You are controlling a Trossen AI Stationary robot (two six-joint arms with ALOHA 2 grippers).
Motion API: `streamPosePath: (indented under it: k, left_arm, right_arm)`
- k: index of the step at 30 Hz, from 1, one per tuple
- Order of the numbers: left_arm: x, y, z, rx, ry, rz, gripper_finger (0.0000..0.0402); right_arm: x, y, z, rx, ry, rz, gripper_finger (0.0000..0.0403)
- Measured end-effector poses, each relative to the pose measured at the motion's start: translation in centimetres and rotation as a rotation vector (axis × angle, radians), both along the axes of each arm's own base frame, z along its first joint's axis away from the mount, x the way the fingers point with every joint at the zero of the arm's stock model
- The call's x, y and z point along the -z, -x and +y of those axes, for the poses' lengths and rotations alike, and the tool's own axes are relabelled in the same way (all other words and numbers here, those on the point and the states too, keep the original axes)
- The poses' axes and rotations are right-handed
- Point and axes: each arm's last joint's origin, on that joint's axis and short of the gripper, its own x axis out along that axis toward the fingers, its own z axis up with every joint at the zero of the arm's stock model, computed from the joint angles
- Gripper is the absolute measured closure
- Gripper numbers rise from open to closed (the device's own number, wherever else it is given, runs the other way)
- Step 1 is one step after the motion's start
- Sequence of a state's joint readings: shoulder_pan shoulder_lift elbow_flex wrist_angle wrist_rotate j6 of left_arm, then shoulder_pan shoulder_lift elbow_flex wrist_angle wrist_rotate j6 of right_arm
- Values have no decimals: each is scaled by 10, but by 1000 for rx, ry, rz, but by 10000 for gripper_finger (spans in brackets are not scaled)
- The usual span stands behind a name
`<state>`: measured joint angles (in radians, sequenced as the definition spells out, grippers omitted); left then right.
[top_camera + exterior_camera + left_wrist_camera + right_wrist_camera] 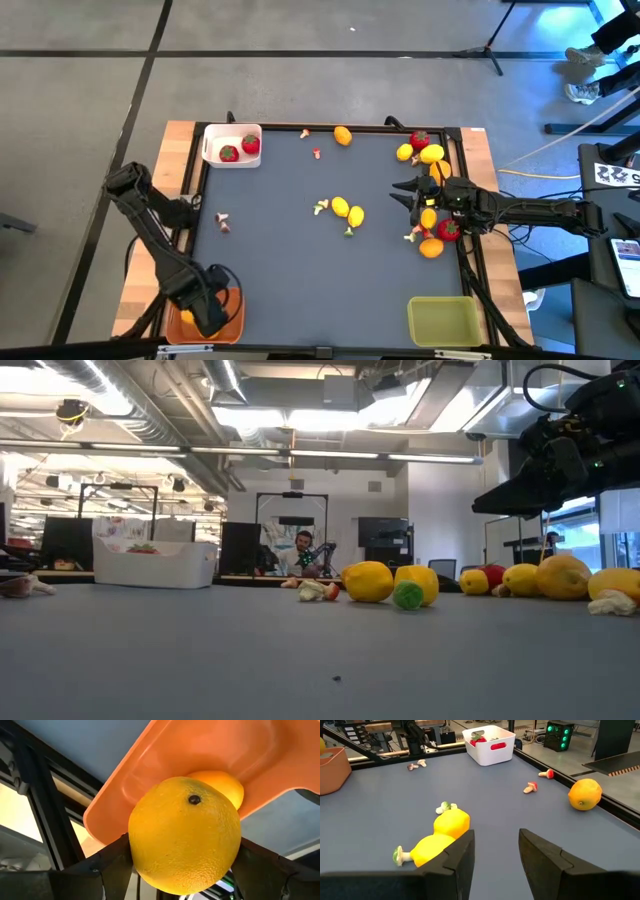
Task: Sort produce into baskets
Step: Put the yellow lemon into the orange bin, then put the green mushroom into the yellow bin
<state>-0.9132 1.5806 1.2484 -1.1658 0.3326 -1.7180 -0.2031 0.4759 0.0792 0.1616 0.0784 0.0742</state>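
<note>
My left gripper (210, 318) hangs over the orange basket (236, 302) at the table's near left corner, shut on an orange citrus (185, 840). Another orange citrus (226, 786) lies in that basket (165, 755). My right gripper (495, 852) stands part open and raised at the table's right side (398, 195), with nothing between its fingers. Two lemons (347, 210) lie mid-table in front of it. The white basket (214, 150) at the far left holds two strawberries (240, 148). The olive-green basket (443, 320) sits at the near right. My left gripper pinches the orange citrus by two opposite sides (137, 845) between its two fingers (107, 867). The fingers come steeply from above, pointing down. The fruit is lifted clear, just above the orange basket's inside.
A cluster of lemons, strawberries and orange citrus (432, 200) lies around my right gripper at the right edge. One orange citrus (343, 135) rests near the far edge. Small pale and red bits (222, 222) are scattered on the dark mat. A black rail frames the table.
</note>
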Motion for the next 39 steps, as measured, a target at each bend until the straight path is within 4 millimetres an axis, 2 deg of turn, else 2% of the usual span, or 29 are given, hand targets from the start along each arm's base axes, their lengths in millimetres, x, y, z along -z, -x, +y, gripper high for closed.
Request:
streamPosePath:
  k: [6,10,16,21,29,39]
  left_arm:
    - [1,6,4,24,-60,40,113]
    - [5,8,5,37,-99,79,71]
    - [6,3,6,94,-69,68,10]
    - [5,-6,14,124,-43,51,7]
    - [-14,-23,45,78,-26,-68,11]
    - [-38,-29,101,13,-338,-298,12]
  right_arm:
    - [0,0,0,0,0,0,249]
    - [0,0,0,0,0,1,249]
    - [1,0,0,0,-1,5,249]
    - [0,0,0,0,0,4,249]
    - [0,0,0,0,0,2,249]
    - [1,0,0,0,-1,6,249]
